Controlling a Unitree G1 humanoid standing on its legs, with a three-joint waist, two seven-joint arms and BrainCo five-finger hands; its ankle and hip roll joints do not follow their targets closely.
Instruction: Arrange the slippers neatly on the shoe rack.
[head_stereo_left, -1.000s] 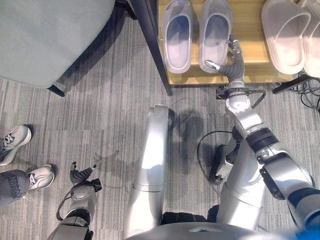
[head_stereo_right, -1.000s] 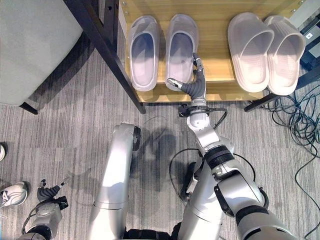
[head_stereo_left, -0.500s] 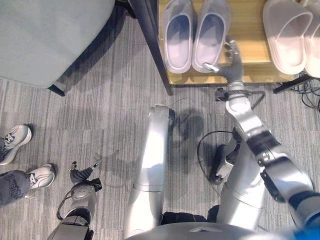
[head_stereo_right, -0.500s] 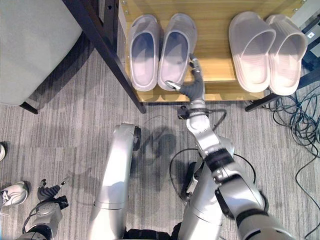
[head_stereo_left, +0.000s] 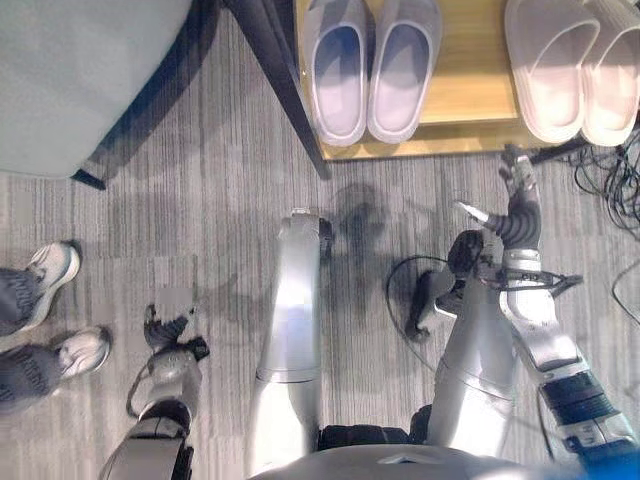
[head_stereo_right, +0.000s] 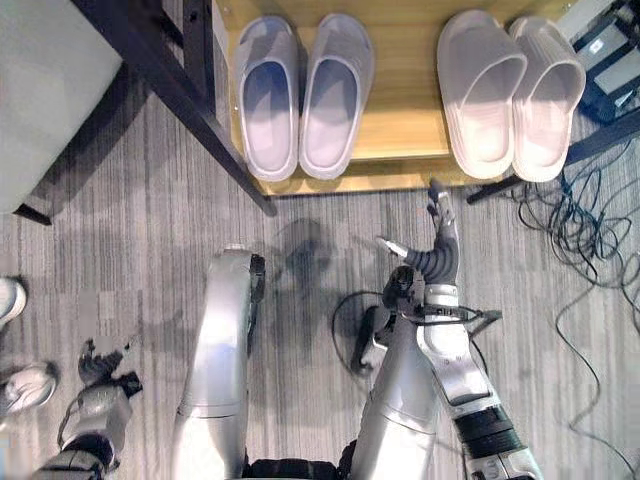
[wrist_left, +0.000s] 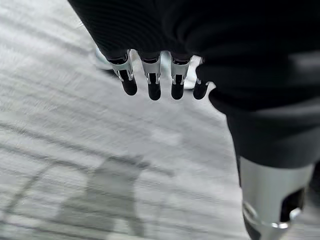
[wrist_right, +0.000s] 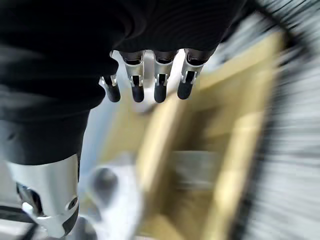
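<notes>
Both pairs of slippers (head_stereo_right: 300, 95) sit side by side on the shoe rack (head_stereo_right: 400, 135). Our right hand (head_stereo_right: 435, 255), fingers relaxed and empty, hangs just before the rack; we judge only checking remains.

An office or lab is suggested: grey striped carpet tile (head_stereo_left: 200, 200) covers the floor, loose cables (head_stereo_right: 590, 250) are tangled at 3 o'clock, and a wooden shoe rack (head_stereo_right: 400, 130) is placed at 12 o'clock.
</notes>
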